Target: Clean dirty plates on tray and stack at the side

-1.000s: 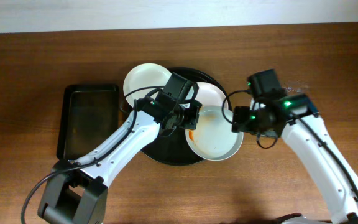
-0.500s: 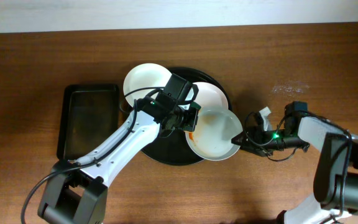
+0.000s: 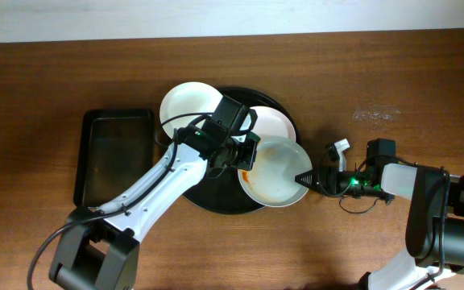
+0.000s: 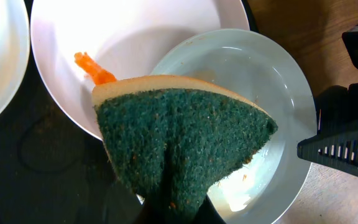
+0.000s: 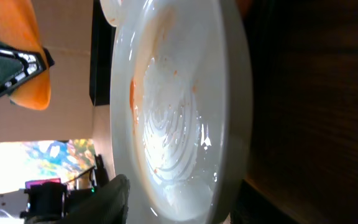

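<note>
While the left gripper [image 3: 244,155] clamps a green sponge [image 4: 185,149], the right gripper [image 3: 304,179] touches the right rim of the near plate [image 3: 274,173].
Whether its jaws grip is unclear; three plates [image 3: 190,105] lie on or across one round black tray [image 3: 212,200].

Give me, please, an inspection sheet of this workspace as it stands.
Surface: wooden table, pale smudge at right.
Job's things: round tray holds front plate and back plate, both orange-smeared; third plate overlaps its rim, looks clean.
Clutter: rectangular tray at left.
Hands: left hand shut on sponge; right hand at front plate's rim, grip unclear.
Cables: black cables loop by both arms.
Surroundings: white wall beyond table.
</note>
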Action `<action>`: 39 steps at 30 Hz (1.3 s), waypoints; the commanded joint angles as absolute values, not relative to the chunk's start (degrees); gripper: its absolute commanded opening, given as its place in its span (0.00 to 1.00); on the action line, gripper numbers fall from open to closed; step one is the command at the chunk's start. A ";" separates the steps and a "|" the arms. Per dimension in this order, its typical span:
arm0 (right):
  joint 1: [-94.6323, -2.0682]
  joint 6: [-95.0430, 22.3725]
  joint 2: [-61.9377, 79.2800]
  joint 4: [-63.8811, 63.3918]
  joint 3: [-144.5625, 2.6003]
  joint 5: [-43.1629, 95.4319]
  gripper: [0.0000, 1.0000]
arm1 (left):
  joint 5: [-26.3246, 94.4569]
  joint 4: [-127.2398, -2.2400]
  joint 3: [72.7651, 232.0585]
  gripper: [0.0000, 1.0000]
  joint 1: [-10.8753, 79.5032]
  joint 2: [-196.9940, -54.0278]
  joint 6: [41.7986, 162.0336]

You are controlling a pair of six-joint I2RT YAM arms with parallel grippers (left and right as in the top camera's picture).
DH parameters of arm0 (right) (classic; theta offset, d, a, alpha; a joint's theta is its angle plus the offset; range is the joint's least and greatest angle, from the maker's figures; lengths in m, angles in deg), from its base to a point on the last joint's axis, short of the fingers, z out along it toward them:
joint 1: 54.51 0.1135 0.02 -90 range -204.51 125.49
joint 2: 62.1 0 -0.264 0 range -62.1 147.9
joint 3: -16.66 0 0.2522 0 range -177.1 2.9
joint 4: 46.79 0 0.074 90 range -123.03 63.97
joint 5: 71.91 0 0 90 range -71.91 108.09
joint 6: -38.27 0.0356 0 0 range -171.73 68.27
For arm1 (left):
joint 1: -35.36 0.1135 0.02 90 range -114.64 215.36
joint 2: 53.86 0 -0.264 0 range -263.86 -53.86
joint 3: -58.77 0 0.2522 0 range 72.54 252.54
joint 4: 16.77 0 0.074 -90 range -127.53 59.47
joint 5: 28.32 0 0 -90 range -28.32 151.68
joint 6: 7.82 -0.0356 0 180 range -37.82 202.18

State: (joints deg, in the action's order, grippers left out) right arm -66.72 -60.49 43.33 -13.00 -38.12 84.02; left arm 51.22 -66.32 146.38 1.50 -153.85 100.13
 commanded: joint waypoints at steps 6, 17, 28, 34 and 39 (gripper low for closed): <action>-66.92 -53.73 43.83 -21.39 -34.27 83.30 0.55 | 51.42 -66.17 147.71 0.00 1.89 -154.24 99.22; -66.94 -49.23 44.02 -23.86 -34.27 83.04 0.04 | 51.49 -66.13 147.71 0.00 1.89 -154.24 99.22; -66.09 -36.16 26.76 -17.02 -35.61 65.88 0.04 | 55.75 -67.68 152.37 0.01 3.20 -145.61 95.83; -47.36 -32.01 17.01 3.88 -48.85 30.65 0.04 | 55.25 -76.09 152.35 0.00 9.06 -145.39 96.42; -31.18 -29.65 17.12 9.12 -57.24 8.38 0.04 | 53.91 -81.08 152.06 0.00 9.23 -146.61 96.42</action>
